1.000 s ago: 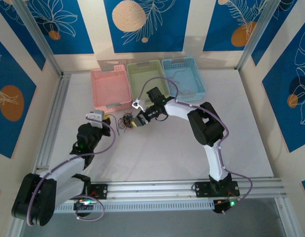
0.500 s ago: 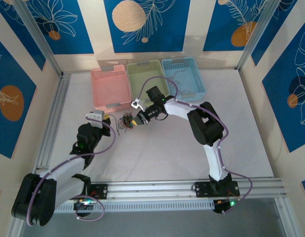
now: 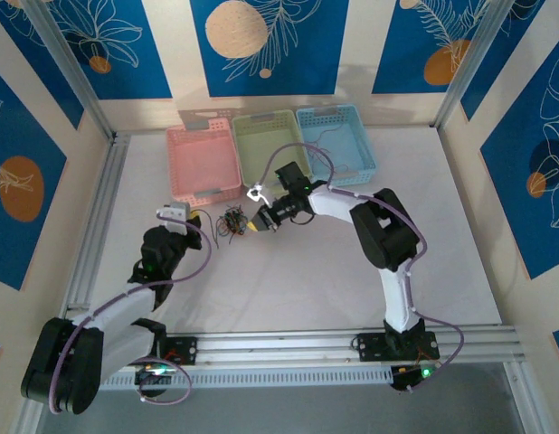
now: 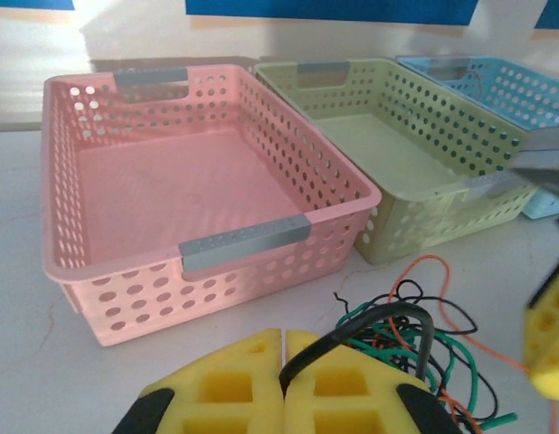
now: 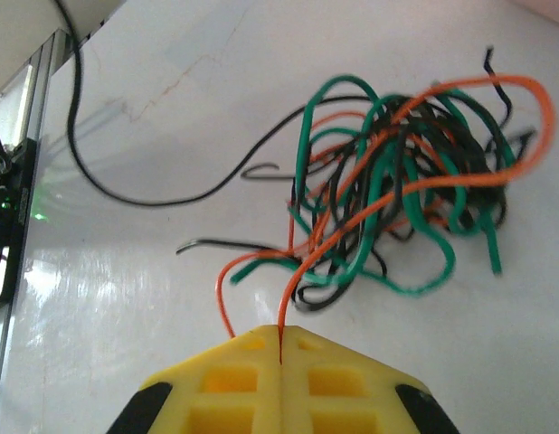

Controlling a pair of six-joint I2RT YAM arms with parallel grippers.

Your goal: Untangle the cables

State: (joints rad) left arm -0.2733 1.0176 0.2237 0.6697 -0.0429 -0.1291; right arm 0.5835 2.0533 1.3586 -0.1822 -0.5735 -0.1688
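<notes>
The cables (image 3: 231, 222) lie as a small tangle of black, green and orange wires on the white table, in front of the pink basket. My left gripper (image 3: 199, 218) is just left of the tangle. In the left wrist view that gripper (image 4: 283, 348) is shut on a thick black cable (image 4: 379, 324) that arches into the clump (image 4: 424, 357). My right gripper (image 3: 253, 226) is at the tangle's right side. Its wrist view shows the gripper (image 5: 279, 339) shut on a thin orange cable (image 5: 298, 277) running up into the clump (image 5: 397, 181).
Three baskets stand in a row at the back: pink (image 3: 203, 163), green (image 3: 261, 145) and blue (image 3: 329, 136), the blue one with a wire inside. The pink basket (image 4: 171, 181) is close behind the tangle. A loose black wire (image 5: 153, 199) trails left across the table.
My right gripper has closed onto the orange cable and its wrist has shifted slightly to the right. The left arm has not moved.
</notes>
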